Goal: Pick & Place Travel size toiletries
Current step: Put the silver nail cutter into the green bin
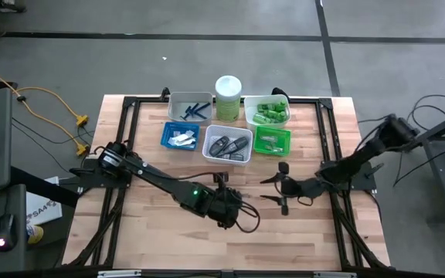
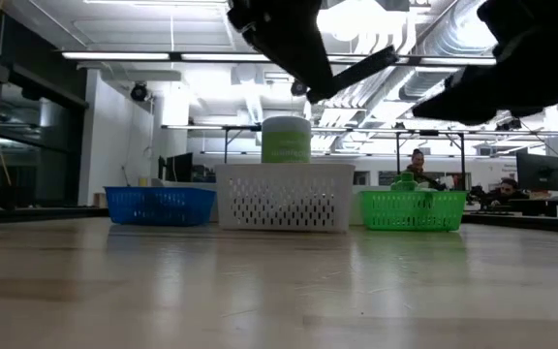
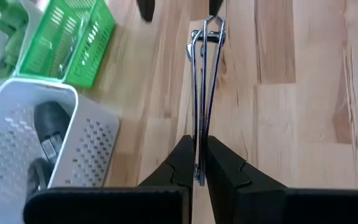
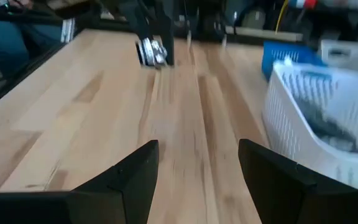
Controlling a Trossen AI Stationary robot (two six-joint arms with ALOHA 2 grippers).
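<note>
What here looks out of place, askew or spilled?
Nothing is spilled or askew. The trays sit in a tidy cluster at the table's far side with their contents inside. The left gripper is shut on a silver metal clipper above the bare wood; the right gripper hangs open nearby, empty.

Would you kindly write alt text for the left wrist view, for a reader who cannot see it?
The left gripper is shut on a thin silver metal clipper that sticks out ahead of it over the wooden table. To one side stand a white tray holding dark oval cases and a green tray.
</note>
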